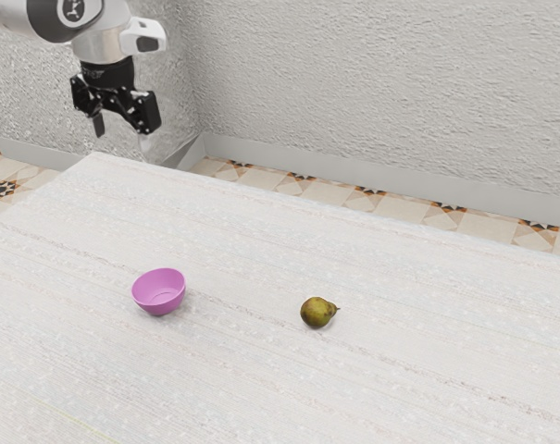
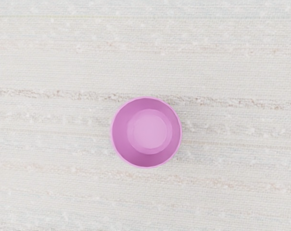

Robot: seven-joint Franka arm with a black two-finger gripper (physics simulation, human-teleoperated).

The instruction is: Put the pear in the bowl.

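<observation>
Pear (image 1: 317, 313) to ext. view's right of bowl (image 1: 157, 294); pick + place undone. My tool (image 1: 122, 135) released, well above bowl.

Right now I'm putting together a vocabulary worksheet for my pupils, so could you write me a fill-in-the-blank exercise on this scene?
The fruit on the table is a ____.
Of the exterior view's left and right, the pink bowl is nearer its ____ than the fruit is.
Of open and shut, my jaws are ____.

Missing words: pear; left; open.
</observation>
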